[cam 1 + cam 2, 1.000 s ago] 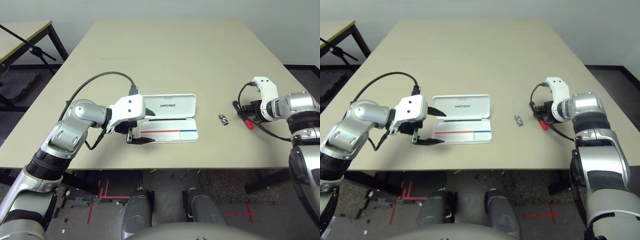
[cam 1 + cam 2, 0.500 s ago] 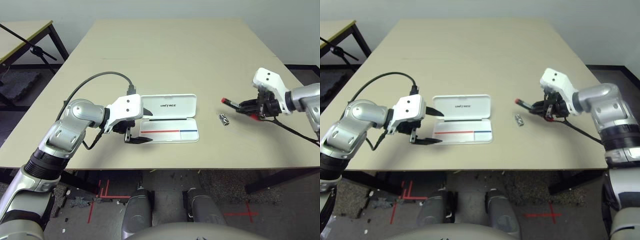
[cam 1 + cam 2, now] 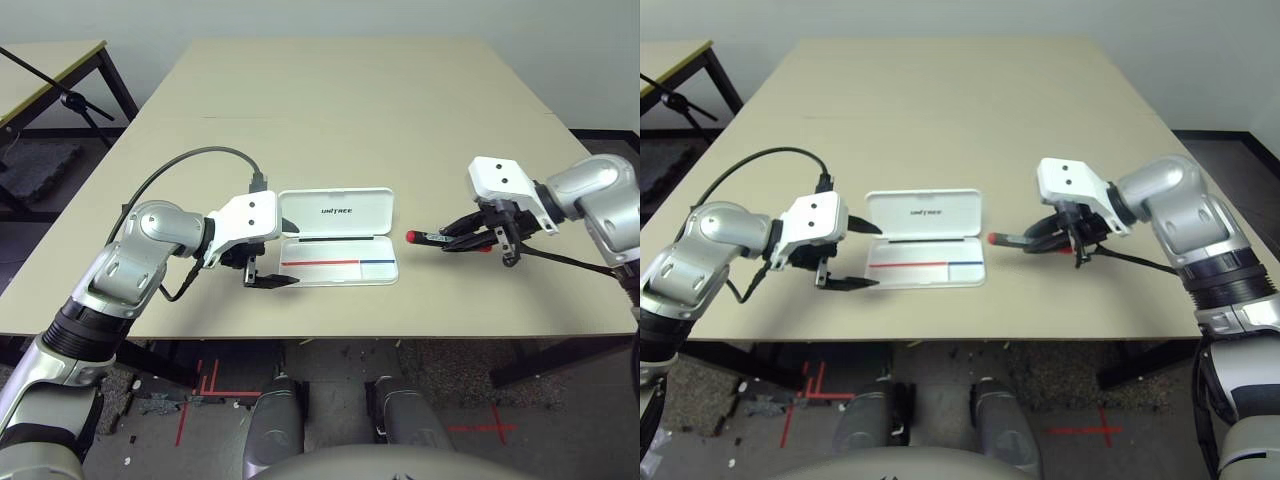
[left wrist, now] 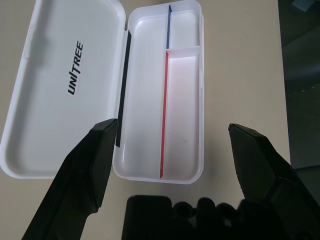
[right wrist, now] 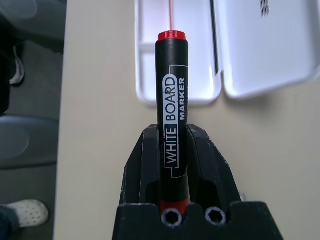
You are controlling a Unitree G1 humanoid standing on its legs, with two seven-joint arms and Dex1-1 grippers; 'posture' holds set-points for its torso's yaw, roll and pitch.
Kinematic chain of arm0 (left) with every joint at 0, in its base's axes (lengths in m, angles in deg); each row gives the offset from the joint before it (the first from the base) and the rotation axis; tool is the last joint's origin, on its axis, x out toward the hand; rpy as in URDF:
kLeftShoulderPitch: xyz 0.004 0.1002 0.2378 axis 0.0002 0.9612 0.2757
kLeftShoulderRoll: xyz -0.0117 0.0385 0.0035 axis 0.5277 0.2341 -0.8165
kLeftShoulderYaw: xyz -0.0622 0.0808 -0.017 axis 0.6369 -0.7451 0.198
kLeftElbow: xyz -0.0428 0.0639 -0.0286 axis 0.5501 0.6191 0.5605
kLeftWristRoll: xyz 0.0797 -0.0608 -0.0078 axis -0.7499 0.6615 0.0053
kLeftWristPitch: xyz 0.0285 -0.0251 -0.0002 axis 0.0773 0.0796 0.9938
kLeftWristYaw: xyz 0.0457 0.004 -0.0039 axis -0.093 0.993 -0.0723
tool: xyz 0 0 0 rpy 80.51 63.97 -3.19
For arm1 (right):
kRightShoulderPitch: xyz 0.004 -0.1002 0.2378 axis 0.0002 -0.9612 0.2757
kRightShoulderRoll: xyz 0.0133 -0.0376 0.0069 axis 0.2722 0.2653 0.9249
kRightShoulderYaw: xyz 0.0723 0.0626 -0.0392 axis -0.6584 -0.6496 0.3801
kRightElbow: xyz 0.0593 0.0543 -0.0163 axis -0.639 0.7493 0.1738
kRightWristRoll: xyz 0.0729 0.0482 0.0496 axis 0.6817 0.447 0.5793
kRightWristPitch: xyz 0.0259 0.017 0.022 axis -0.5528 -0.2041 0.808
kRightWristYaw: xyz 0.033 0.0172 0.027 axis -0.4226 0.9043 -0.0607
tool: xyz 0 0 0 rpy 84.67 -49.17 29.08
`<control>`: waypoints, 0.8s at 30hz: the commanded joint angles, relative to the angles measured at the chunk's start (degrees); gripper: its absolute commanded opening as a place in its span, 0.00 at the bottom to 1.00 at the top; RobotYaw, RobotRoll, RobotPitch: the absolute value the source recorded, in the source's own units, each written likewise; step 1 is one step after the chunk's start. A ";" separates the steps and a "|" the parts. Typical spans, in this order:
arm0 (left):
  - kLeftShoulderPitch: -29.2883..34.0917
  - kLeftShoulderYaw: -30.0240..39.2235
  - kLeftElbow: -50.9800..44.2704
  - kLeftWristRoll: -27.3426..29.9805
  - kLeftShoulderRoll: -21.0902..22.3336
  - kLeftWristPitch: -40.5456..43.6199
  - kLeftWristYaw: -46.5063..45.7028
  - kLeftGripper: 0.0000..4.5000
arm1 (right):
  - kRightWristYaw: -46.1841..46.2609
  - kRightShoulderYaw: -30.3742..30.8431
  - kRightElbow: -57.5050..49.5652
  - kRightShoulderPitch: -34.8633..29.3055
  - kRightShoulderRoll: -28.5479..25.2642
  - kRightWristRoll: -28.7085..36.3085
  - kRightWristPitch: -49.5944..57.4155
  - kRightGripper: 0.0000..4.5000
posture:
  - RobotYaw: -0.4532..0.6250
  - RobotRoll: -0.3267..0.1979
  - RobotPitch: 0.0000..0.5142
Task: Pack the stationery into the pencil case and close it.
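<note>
The pencil case [image 3: 337, 212] lies open in the middle of the table, a flat white box with its lid folded back and a red and blue line across its tray [image 4: 182, 85]. My left gripper [image 3: 286, 254] is open at the case's left end, its fingers [image 4: 95, 155] spread across that end without touching it. My right gripper [image 3: 466, 236] is shut on a marker [image 3: 428, 238] with a black body and a red end. It holds the marker level above the table, just right of the case, red end [image 5: 171, 36] pointing at the tray.
The tan table [image 3: 340, 110] stretches far behind the case. Its front edge [image 3: 330, 338] runs close below the tray. A second table [image 3: 40, 65] and a black stand [image 3: 62, 97] are beyond the back left corner. A grey cable [image 3: 190, 160] loops over my left forearm.
My right gripper has carried the marker from the table's right side leftward to just beside the case, turning it to point at the tray. The left gripper has barely shifted.
</note>
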 commanded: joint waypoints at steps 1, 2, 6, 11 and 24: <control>0.23 -0.47 0.43 -0.91 -0.31 -0.39 -0.69 1.00 | 1.60 2.71 0.96 2.61 2.66 -2.19 1.44 0.11 | 0.43 0.62 0.05; 0.17 -0.55 0.50 -0.99 -0.42 -0.39 -0.77 1.00 | 1.84 3.01 1.40 3.06 3.23 -2.55 1.56 0.11 | 0.44 0.62 0.05; 0.37 -0.72 0.27 -1.39 -0.93 -0.19 -1.36 1.00 | 3.67 5.45 3.96 5.49 7.55 -4.81 2.29 0.11 | 0.44 0.62 0.04; 0.50 -0.70 0.35 -1.97 -1.27 -0.08 -1.95 1.00 | 6.21 8.43 7.71 7.83 12.22 -8.31 1.60 0.11 | 0.46 0.62 0.04; 0.36 -0.54 -0.30 -1.73 -1.92 0.73 -2.83 1.00 | 13.21 10.93 13.70 9.75 20.75 -13.51 -0.81 0.11 | 0.47 0.62 0.03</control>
